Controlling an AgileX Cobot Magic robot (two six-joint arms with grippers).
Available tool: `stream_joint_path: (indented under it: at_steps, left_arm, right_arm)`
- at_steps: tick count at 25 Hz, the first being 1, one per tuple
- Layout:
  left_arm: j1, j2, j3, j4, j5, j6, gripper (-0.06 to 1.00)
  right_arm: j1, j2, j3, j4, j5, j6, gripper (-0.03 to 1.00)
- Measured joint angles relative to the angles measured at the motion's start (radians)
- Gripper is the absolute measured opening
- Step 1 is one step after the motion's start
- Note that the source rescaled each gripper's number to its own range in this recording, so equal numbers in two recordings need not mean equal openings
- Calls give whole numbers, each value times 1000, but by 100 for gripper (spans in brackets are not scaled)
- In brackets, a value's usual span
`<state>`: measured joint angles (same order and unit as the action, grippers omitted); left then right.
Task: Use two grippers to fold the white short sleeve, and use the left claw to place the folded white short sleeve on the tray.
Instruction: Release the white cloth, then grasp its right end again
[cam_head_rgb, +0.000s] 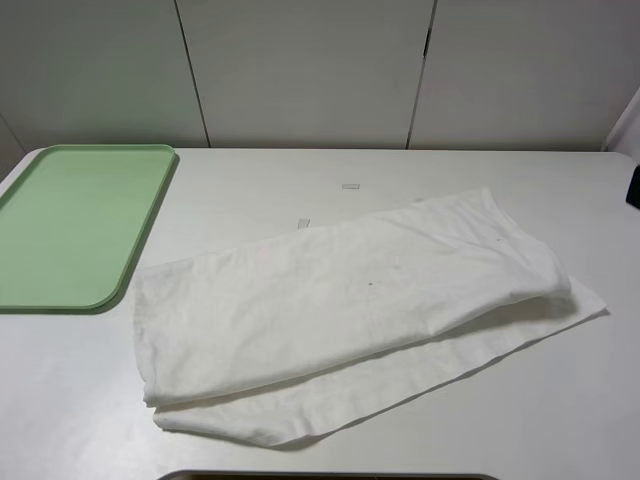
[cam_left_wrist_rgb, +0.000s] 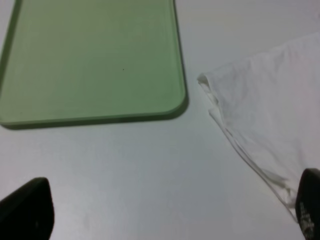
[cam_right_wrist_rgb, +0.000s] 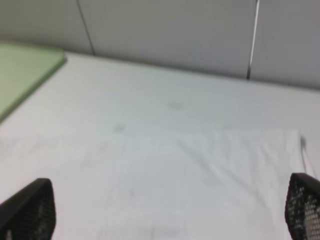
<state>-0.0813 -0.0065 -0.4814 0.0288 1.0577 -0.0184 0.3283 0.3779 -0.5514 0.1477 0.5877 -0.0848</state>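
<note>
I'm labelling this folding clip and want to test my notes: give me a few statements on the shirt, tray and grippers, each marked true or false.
1. The white short sleeve lies on the table, off the tray. True.
2. Something lies on the tray. False: no item shows on it.
3. The left gripper is shut on the shirt's corner. False: the left gripper is open, holding nothing.
4. The shirt is folded over itself, a lower layer peeking out. True.
5. The right gripper is open, holding nothing. True.
6. In the exterior high view the tray lies right of the shirt. False: it lies to the left.
</note>
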Motion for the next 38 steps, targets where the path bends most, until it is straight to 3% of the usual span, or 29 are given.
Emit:
stream_joint_path:
  at_steps: [3,8,10,18,21,25,30,38]
  left_arm:
    - [0,0,0,0,0,0,97]
    - [0,0,0,0,0,0,97]
    - [0,0,0,0,0,0,97]
    - [0,0,0,0,0,0,97]
    - [0,0,0,0,0,0,97]
    - [0,0,0,0,0,0,97]
    - [0,0,0,0,0,0,97]
    - [0,0,0,0,-1,0,97]
  right_arm:
    - [0,0,0,5,96,0,100]
    - [0,34,0,10,110,0,100]
    - [0,142,0,22,122,0,100]
    - [0,407,0,30,86,0,100]
    - [-10,554,-19,67,0,-3,100]
    - [-63,672,-121,54,-28,-5,100]
    - [-200,884,-366,9,-10,-7,100]
    - [-387,1089,-500,1,-1,-47,100]
